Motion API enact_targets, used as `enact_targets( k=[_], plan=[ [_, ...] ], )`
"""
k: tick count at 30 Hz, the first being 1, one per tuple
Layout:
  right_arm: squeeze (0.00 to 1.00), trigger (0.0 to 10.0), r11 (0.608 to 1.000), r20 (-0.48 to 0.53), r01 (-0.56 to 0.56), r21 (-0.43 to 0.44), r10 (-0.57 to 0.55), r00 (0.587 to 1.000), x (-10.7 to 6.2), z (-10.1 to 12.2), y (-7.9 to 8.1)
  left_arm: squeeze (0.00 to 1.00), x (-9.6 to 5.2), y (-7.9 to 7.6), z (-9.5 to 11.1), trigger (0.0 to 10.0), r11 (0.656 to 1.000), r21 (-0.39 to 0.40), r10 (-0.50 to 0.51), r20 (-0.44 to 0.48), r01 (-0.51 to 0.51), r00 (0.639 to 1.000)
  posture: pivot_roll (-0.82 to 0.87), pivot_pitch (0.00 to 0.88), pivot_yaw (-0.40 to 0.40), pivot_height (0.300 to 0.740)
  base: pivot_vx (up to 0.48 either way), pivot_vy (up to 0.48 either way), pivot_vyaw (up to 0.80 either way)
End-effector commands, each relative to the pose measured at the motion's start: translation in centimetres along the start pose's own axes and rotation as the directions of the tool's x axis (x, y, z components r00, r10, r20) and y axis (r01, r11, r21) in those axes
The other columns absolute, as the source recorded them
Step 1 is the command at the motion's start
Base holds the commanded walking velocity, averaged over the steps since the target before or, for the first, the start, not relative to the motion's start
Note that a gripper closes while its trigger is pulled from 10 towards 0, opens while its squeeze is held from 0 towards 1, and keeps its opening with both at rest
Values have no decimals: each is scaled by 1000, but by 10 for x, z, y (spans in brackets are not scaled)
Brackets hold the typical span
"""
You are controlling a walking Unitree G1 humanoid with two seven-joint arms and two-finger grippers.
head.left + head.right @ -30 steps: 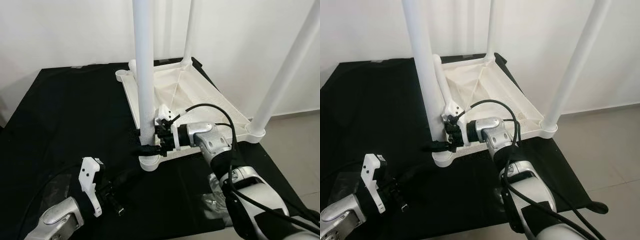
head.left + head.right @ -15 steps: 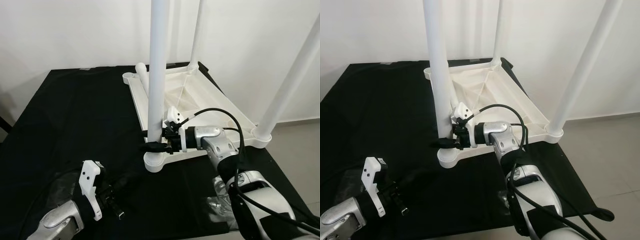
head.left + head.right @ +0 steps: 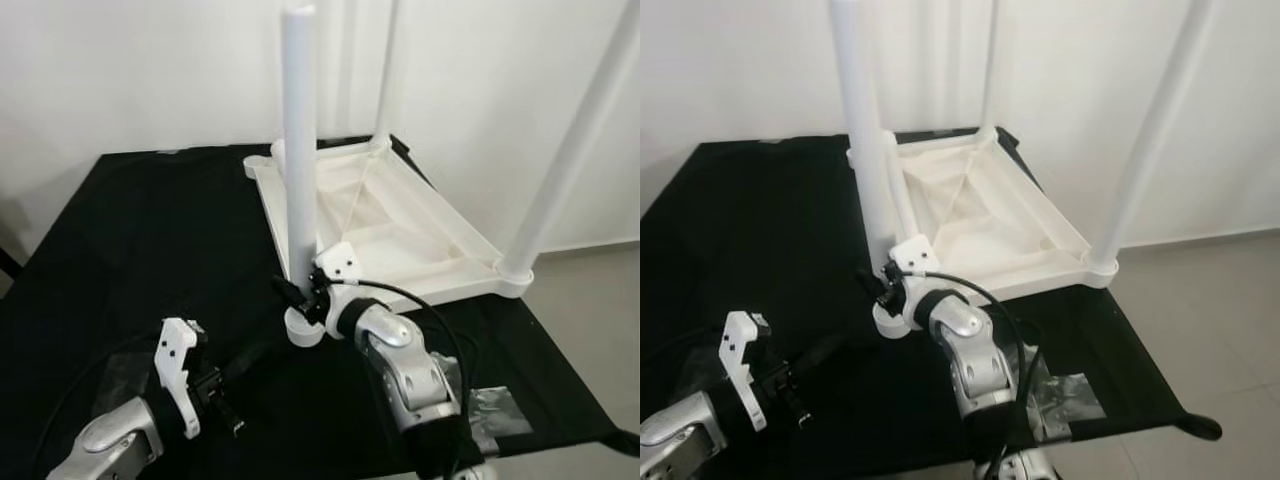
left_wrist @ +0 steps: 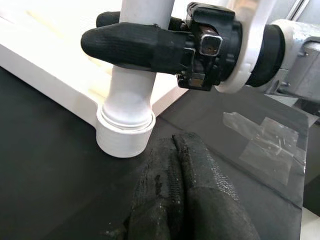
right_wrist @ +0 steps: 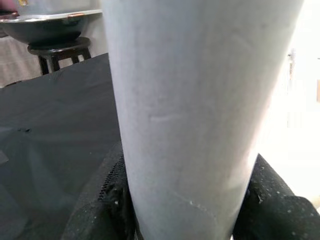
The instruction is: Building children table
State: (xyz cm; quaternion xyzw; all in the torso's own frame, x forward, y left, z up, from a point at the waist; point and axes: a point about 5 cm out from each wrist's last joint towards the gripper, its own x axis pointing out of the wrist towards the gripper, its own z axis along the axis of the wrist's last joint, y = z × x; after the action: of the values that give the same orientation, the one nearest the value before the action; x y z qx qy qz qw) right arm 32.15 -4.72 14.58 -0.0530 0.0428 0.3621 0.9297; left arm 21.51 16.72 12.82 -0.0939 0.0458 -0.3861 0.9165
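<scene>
A white children's table lies upside down, its top resting on black cloth with three legs standing up. The near left leg sits upright in its corner socket. My right gripper is shut on this leg just above the socket, one black finger wrapped across its front. In the right wrist view the leg stands between both fingers. My left gripper is shut on nothing, low over the cloth a little short of the socket.
Two more legs stand at the far corner and the right corner. A clear plastic bag lies on the cloth near the front right edge. The grey floor drops away past the right edge.
The camera has shifted, so the leg's top end now shows. My right forearm has swung from the right side to the near side, the gripper still shut on the leg. The left gripper has hardly moved.
</scene>
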Motion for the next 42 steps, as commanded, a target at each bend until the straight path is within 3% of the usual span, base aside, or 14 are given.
enact_targets(
  k=[1,2,10,11,12,13,18,21,22,23,32,38,40,42],
  plan=[
    [349,10000,1000,-86,15,22,-13,996,-1,-16,-4,0,-2,2,-3,10000,1000,-4,13,-12,-13,1000,-15,49,1,740,0,0,0],
    [1000,10000,999,-82,-20,28,22,996,1,-10,-2,0,-2,2,-3,10000,1000,-4,15,-11,-15,1000,-13,47,-1,740,0,0,0],
    [1000,10000,923,34,-374,-86,378,925,8,35,-9,0,0,2,-3,10000,1000,-2,13,-10,-13,1000,-8,41,-6,740,0,0,0],
    [231,10000,884,32,-456,-108,461,887,8,40,-12,0,1,3,-3,10000,1000,-2,13,-9,-13,1000,-8,39,-4,740,0,0,0],
    [231,10000,884,32,-456,-108,461,887,8,40,-12,0,1,3,-3,10000,1000,-2,13,-9,-13,1000,-8,39,-4,740,0,0,0],
    [0,10000,833,22,-539,-125,545,838,7,45,-16,0,1,3,-3,10000,1000,-2,14,-9,-14,1000,-7,38,-5,740,0,0,0],
    [0,10000,735,-51,-666,-127,666,745,10,49,-29,0,1,3,-4,10000,1000,-3,13,-9,-13,1000,1,36,-5,740,0,0,0],
    [0,10000,733,-65,-672,-109,669,740,13,50,-33,0,1,3,-4,10000,1000,-3,14,-10,-14,1000,3,36,-6,740,0,0,0],
    [0,1294,735,-81,-672,-93,667,741,14,49,-36,0,2,2,-4,10000,1000,-3,14,-10,-14,1000,6,37,-8,740,0,0,0],
    [0,0,736,-89,-673,-74,667,740,15,48,-38,0,2,2,-4,10000,1000,-3,14,-10,-14,1000,7,38,-8,740,0,0,0],
    [0,0,787,-73,-614,-56,610,789,13,38,-47,0,1,1,-4,10000,1000,-4,14,-7,-14,1000,6,47,-14,740,0,0,0],
    [0,0,876,-55,-483,-14,481,875,-18,5,-57,0,-1,-2,-2,10000,1000,-9,7,-4,-7,1000,-10,69,-5,740,0,0,0],
    [0,0,999,-130,-51,4,51,990,-16,-15,-48,0,-4,-1,-2,10000,1000,-9,5,-6,-5,1000,-18,77,-9,740,0,0,0],
    [0,0,997,-146,81,7,-79,986,-24,-24,-27,0,-5,-1,-1,10000,1000,-9,5,-7,-5,1000,-29,84,1,740,0,0,0]
  ],
)
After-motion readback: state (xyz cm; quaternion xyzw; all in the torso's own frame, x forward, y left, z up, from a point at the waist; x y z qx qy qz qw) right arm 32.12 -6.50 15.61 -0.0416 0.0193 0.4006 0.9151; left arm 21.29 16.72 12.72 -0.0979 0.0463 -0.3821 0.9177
